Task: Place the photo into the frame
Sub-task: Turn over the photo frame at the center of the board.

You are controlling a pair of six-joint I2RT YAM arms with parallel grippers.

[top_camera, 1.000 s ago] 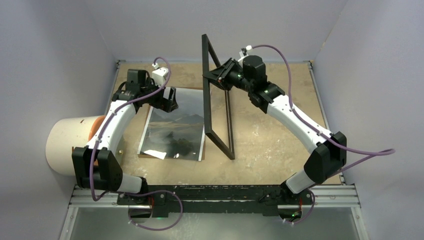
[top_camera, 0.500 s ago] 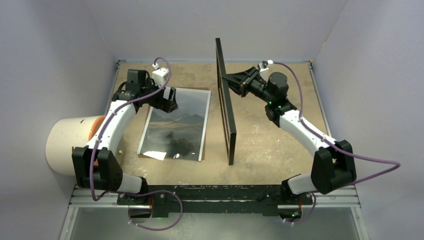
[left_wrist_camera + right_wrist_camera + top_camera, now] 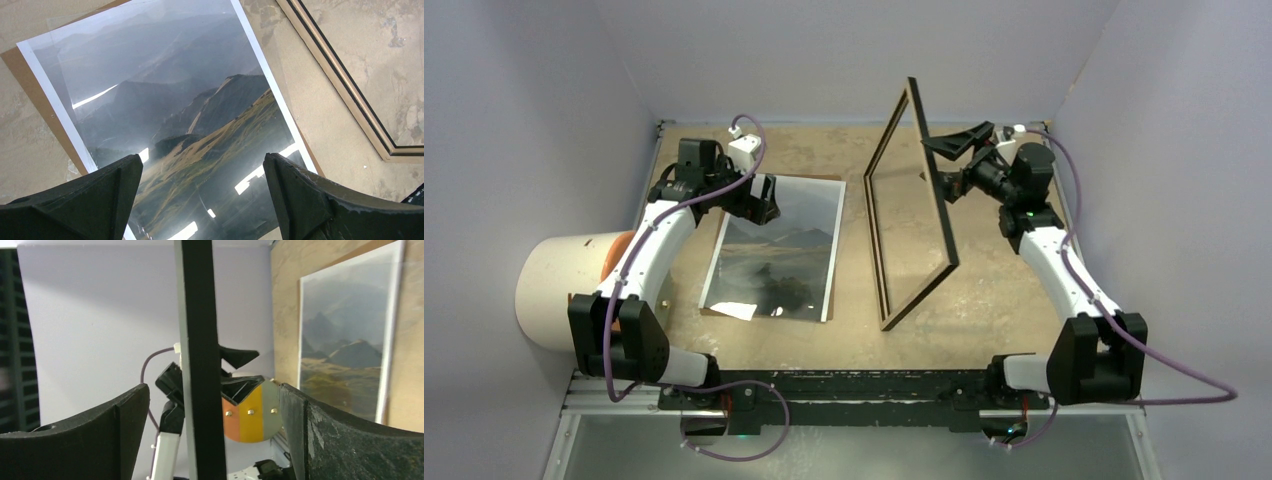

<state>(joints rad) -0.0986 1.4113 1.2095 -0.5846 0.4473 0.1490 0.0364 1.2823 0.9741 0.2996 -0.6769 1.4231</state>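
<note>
**Status: photo is not yet in the frame**

**Progress.** Nothing is fitted yet.
- The photo (image 3: 779, 250) is lying face up, left of the desk's (image 3: 984, 300) middle, running from near the near edge toward the far edge. It is resting on a brown backing board (image 3: 12, 57), whose corners are showing past its white border.
- The frame (image 3: 876, 250) is standing on edge just right of the photo and well clear of it, leaning toward the right edge.
- The right gripper (image 3: 942, 162) is holding its fingers wide apart, with the frame's top bar passing between them. The wrist view shows a gap on each side, so nothing is clamping the frame.
- The left gripper (image 3: 202, 170) is hovering over the photo's far end with its fingers spread, gripping nothing.

Remaining, by judgement: lay the frame flat, seat the photo in it, and add the backing board.

**Count.**
- Roll (image 3: 559, 290), at the near left edge: one.
- Photo: one.
- Backing board: one.
- Frame: one.
- Grippers: two.
</note>
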